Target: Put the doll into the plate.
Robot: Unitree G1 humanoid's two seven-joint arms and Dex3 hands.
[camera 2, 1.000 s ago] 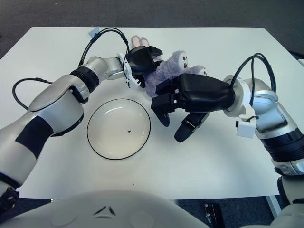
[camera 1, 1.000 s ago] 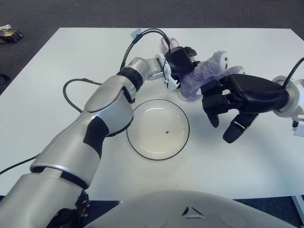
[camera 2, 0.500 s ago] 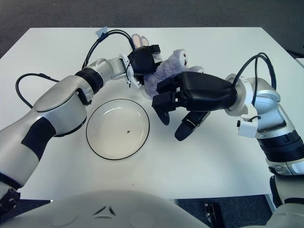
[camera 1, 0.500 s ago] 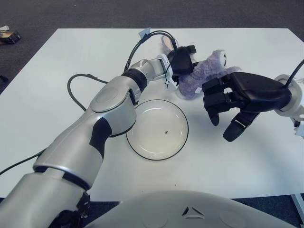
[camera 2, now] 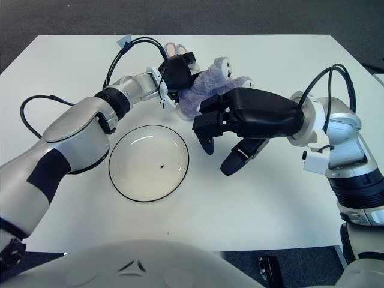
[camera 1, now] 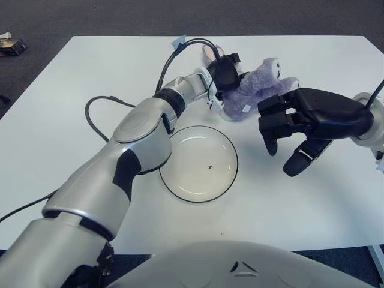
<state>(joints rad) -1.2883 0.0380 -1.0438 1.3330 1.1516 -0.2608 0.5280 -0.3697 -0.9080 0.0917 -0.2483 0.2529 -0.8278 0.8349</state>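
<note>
— The left hand (camera 1: 223,73) has its fingers closed on the doll (camera 1: 252,89) now, and the purple body has turned a little since a second ago — it lies flatter, further toward the far edge of the table (camera 1: 312,198).

— So it is lifted?

— I cannot tell; it is beyond the plate (camera 1: 198,162), not in it. The right hand (camera 1: 297,129) hovers just beside the doll, fingers mostly curled, holding nothing. I think the carry to the plate comes next.
</note>
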